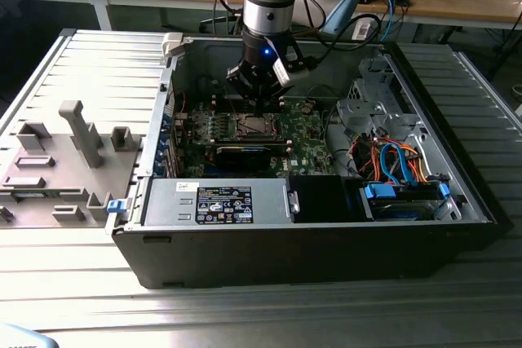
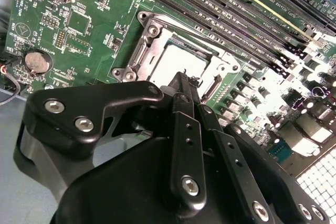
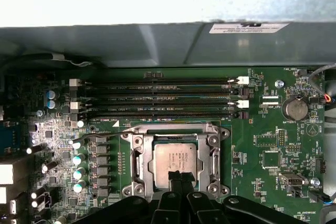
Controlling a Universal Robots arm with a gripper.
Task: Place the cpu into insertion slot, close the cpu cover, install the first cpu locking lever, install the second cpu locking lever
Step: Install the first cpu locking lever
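cpu (image 3: 176,162): sat flat in the insertion slot (image 3: 137,167) on the green motherboard (image 3: 262,145), silvery-grey top facing up, looked square to the frame from the first wrist view.
cpu cover (image 3: 177,135): honestly looked already down around the chip, thin silvery frame with the chip showing through its window; couldn't tell whether it was fully seated.
locking levers: thin wire along the slot's side, too small to say if either was hooked.
hand (image 3: 178,177): fingertips pinched together, holding nothing, tips right over the chip's near edge; whether they touched it, can't tell.
risk: closed tips that close to the metal top could scrape or nudge the chip, and if the chip shifted, the pins underneath might get bent. A slip sideways could also hit the memory slots (image 3: 157,98) just beside the socket.
surroundings: the whole thing sat inside an open computer case (image 1: 457,226) lying on a ribbed metal desk (image 1: 98,299).
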